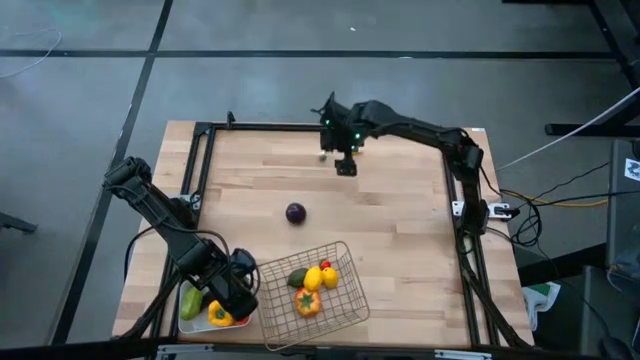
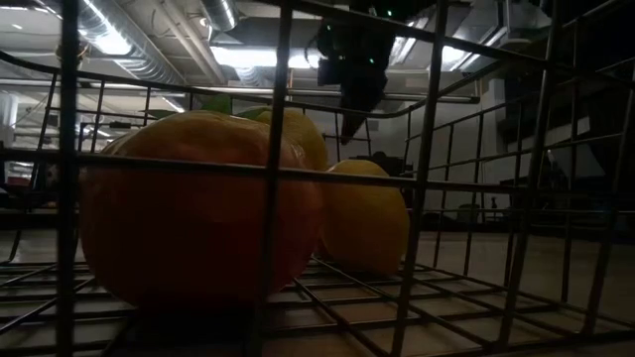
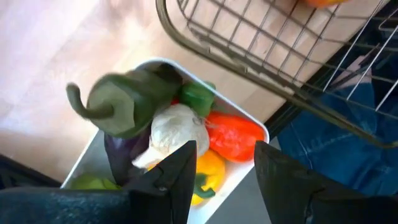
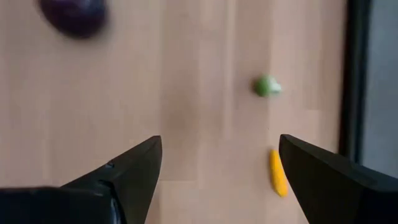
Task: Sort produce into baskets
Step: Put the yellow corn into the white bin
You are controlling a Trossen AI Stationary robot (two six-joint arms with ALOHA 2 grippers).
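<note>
The left gripper (image 1: 232,292) hangs over the white tray (image 1: 190,312) at the near left corner of the bench (image 1: 400,250). In the left wrist view its jaws are parted and released, with nothing between them. Just beyond them the tray (image 3: 245,121) is crowded with produce: a dark green pepper (image 3: 127,99) with a curled stem on top, a white garlic bulb (image 3: 177,127) under it, a red piece (image 3: 233,137), a yellow pepper (image 3: 208,174), a small green piece (image 3: 198,94) and something purple (image 3: 124,152) at the side.

The wire basket (image 1: 345,305) stands just right of the tray, touching or nearly touching it. It holds an orange pepper (image 1: 308,303), two lemons (image 1: 314,278), a green piece (image 1: 297,278) and a small red piece (image 1: 326,265). From bench level the orange pepper (image 2: 198,213) and a lemon (image 2: 367,218) fill the view behind the mesh.

The right gripper (image 1: 345,165) hovers above the far middle of the bench, its jaws spread wide and empty. Below it on the wood lie a small green piece (image 4: 267,86) and a small yellow piece (image 4: 278,173), near the far edge of the bench. The purple onion (image 1: 295,212) sits alone in the middle of the bench, well apart from both baskets.
</note>
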